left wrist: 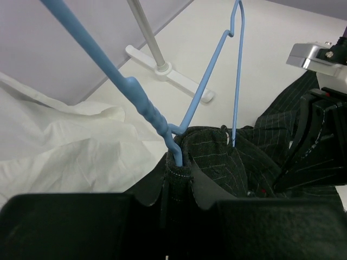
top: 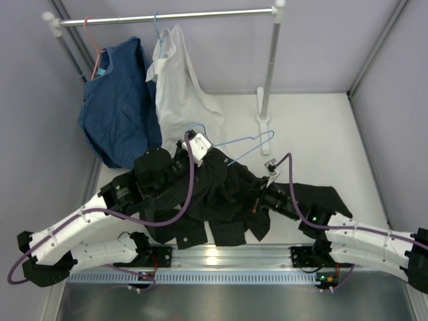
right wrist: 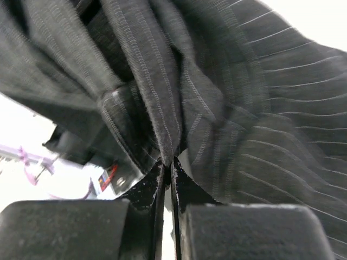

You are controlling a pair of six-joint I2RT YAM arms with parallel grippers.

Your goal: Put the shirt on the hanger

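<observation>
The black pinstriped shirt lies crumpled in the middle of the table. The light-blue wire hanger sticks out of it toward the back, with one end tucked into the fabric. My left gripper is shut on a fold of the shirt, and the hanger wire enters that fold right at the jaws. My right gripper is shut on another fold of the shirt, pinched between its tips. Most of the hanger frame is in plain view.
A clothes rack stands at the back with a blue shirt on a pink hanger and a white shirt on a blue hanger. The rack's right post and foot stand just behind the light-blue hanger. The white shirt hangs behind my left gripper.
</observation>
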